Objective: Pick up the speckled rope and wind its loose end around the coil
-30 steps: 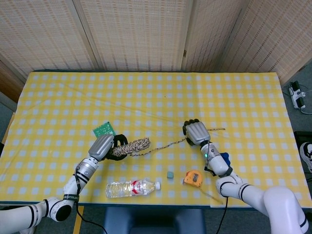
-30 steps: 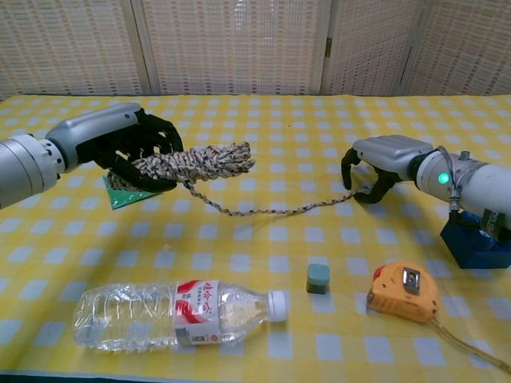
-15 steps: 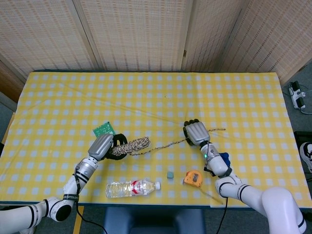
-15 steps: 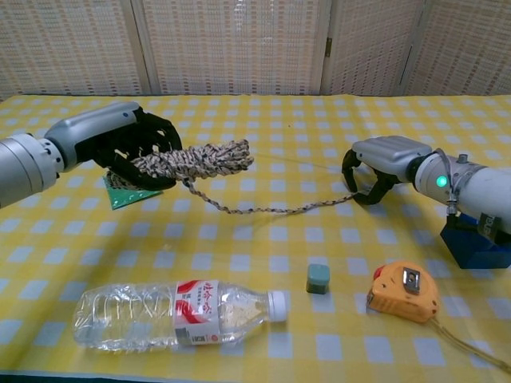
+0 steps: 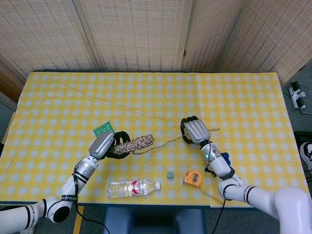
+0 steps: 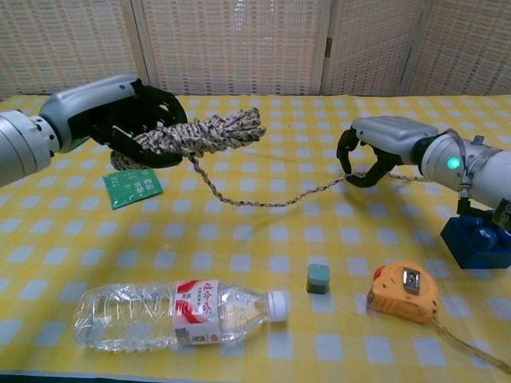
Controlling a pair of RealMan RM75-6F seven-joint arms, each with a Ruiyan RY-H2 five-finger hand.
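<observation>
Speckled rope [image 6: 209, 133]: the coil is held clear of the table, roughly level, over the front-left part of the yellow checked table [image 5: 146, 97]. Left hand [image 6: 132, 120]: dark fingers clamped around the coil's left end, so that the coil's other end juts free toward the table's middle. Loose end [image 6: 263, 199]: a single strand drops from the coil, sags in a shallow curve above the cloth and rises to the right hand [image 6: 375, 152]. Right hand: fingers curled down around the strand (in the head view a short tail of rope runs on past the hand toward the right edge). Both hands are off the cloth in the chest view.

Other items: a green card [image 6: 132, 187] lies flat just below the left hand, toward the left edge; a clear plastic bottle [image 6: 172, 313] lies on its side along the front edge, white cap pointing right; a small grey-green block [image 6: 318, 278] sits near the front edge at centre; an orange tape measure [image 6: 403, 292] lies just right of it; a blue block [image 6: 476, 241] stands beside the right forearm, near the front-right corner.
</observation>
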